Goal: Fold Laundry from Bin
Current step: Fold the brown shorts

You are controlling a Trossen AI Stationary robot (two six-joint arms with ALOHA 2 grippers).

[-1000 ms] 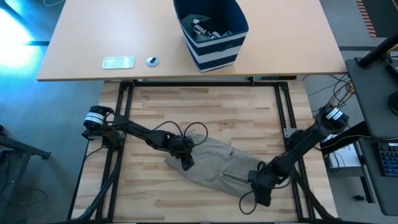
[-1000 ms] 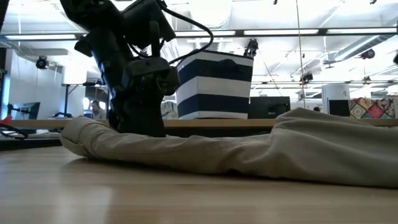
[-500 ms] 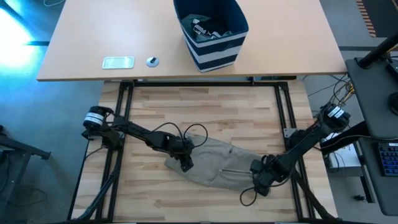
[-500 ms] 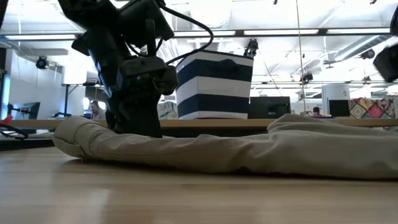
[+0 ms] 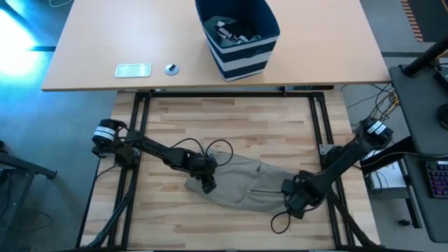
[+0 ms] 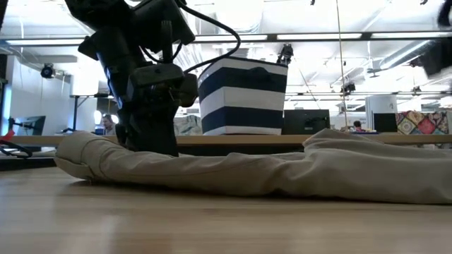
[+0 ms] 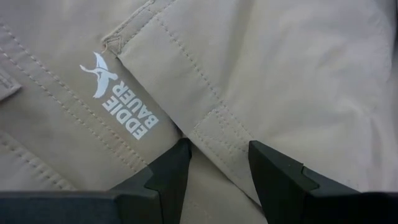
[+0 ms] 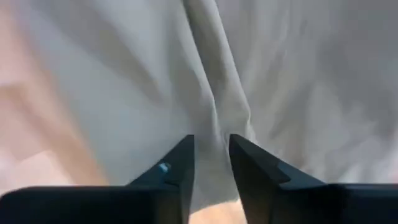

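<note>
Evidently the beige garment (image 5: 238, 183) had been drawn in on itself: a second before, its right end reached down toward the bench's (image 5: 231, 119) near right corner, and now that end lay gathered higher and closer to the middle, so the cloth made a shorter, more compact shape on the wood. The right hand (image 5: 288, 198) sat at that gathered end; its fingers (image 8: 177, 163), which had been pressed together a moment earlier, now stood a little apart with a ridge of beige cloth running between them, and whether they still gripped that ridge or were letting go could not be told. The left hand (image 5: 204, 176) had hardly moved, low over the garment's left end, its fingers (image 7: 171, 171) partly apart and straddling a stitched seam beside a white logo; the cloth looked pinned under them rather than lifted. Taken together, one fold seemed just laid and the right hand about to release it. The striped bin (image 5: 238, 36) stood on the farther bench, well apart, with more laundry (image 5: 234, 35) visible inside, so most of the task remained.
</note>
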